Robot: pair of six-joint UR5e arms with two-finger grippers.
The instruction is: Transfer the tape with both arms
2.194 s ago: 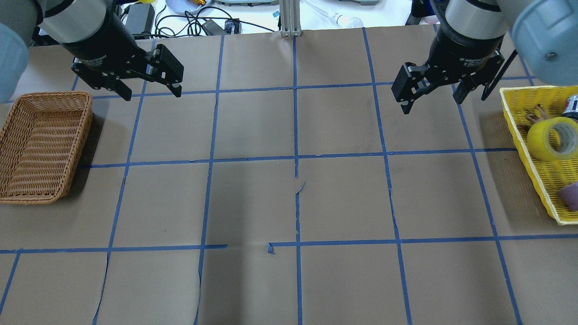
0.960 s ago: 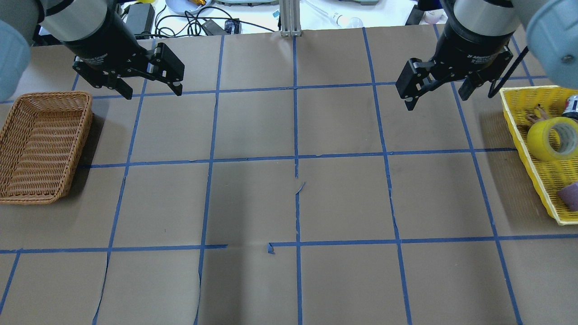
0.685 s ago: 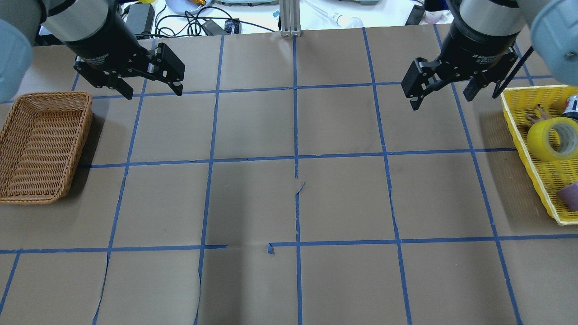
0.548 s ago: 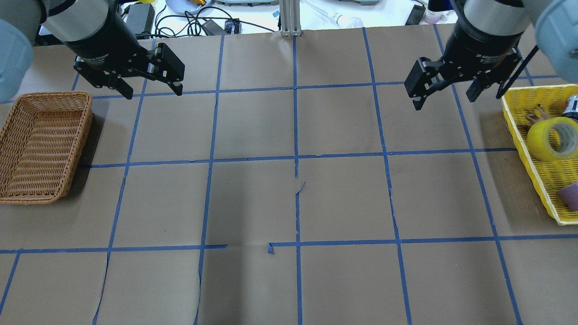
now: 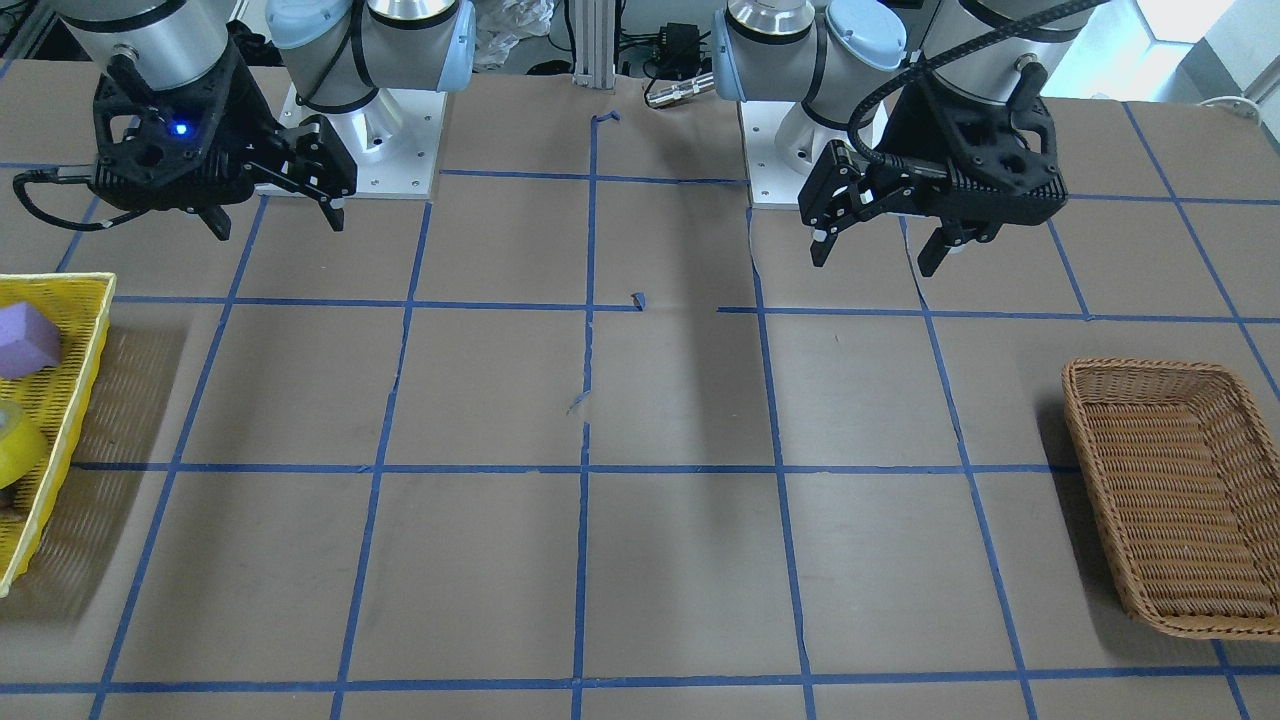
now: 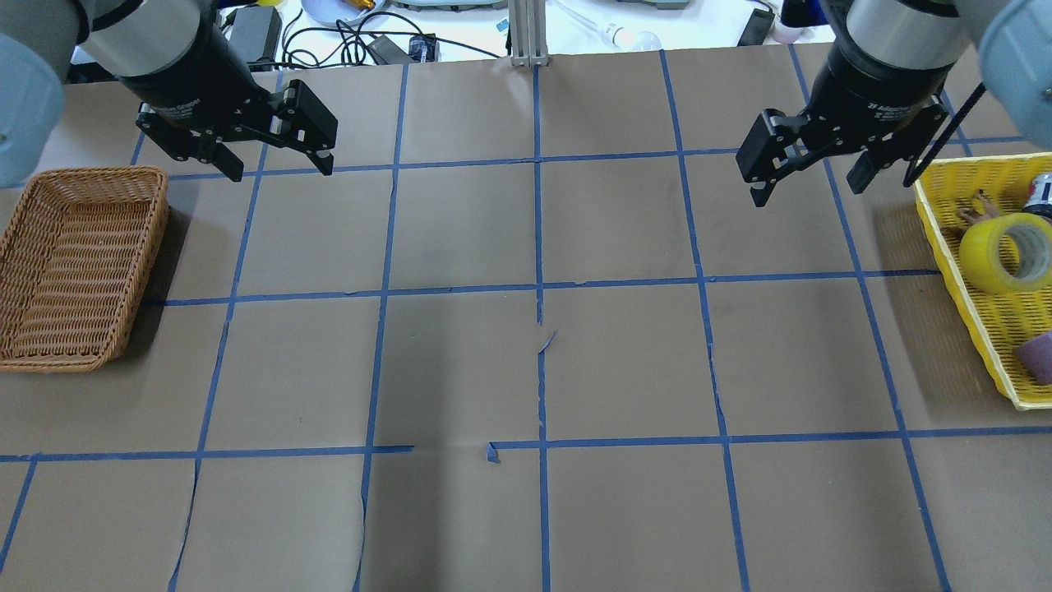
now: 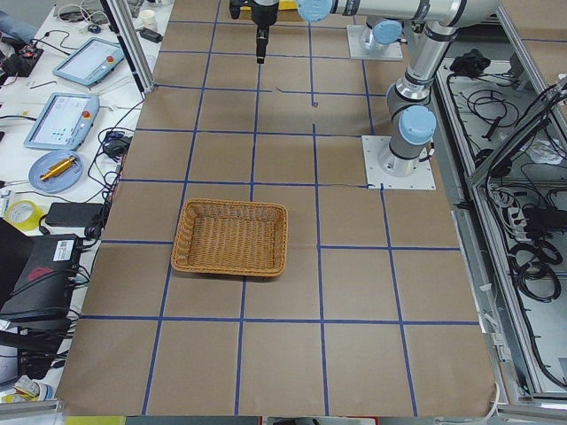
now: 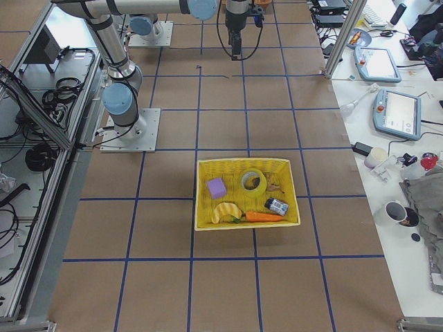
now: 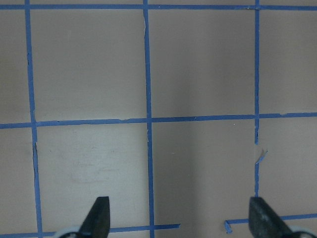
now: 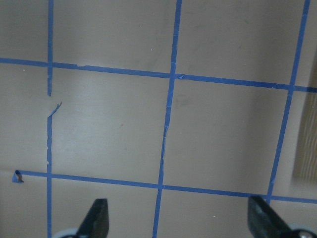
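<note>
The yellow tape roll point(image 6: 1007, 253) with a white core lies in the yellow tray point(image 6: 952, 271) at the table's right end. It also shows in the front view point(image 5: 14, 442) and the right side view point(image 8: 254, 181). My right gripper point(image 6: 809, 185) is open and empty, above the paper to the left of the tray's far corner. My left gripper point(image 6: 279, 171) is open and empty, above the table by the far end of the wicker basket point(image 6: 154, 238). Both wrist views show only bare paper between open fingers point(image 9: 97, 218) point(image 10: 97, 218).
The tray also holds a purple block point(image 6: 1037, 358), a small can point(image 6: 1044, 191), and a banana and carrot seen from the right side point(image 8: 239, 214). Blue tape grid lines cross the brown paper. Cables and devices lie beyond the far edge point(image 6: 353, 37).
My right gripper has barely moved, still open. My left gripper has barely moved. The tape has not moved.
</note>
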